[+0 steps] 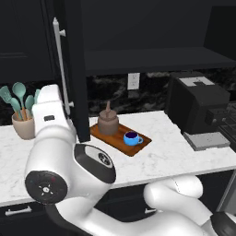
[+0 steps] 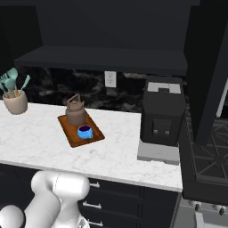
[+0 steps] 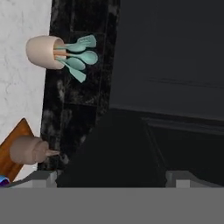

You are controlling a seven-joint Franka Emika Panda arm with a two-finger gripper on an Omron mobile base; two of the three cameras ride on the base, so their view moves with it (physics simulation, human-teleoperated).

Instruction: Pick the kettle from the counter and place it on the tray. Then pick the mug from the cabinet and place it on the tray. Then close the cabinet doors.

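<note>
No words, labels, brands or numbers can be read anywhere — not on any appliance, door or vessel.

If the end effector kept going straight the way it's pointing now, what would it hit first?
Most likely the dark cabinet door right ahead of the open end effector, near its edge, though depth is hard to judge here.
</note>
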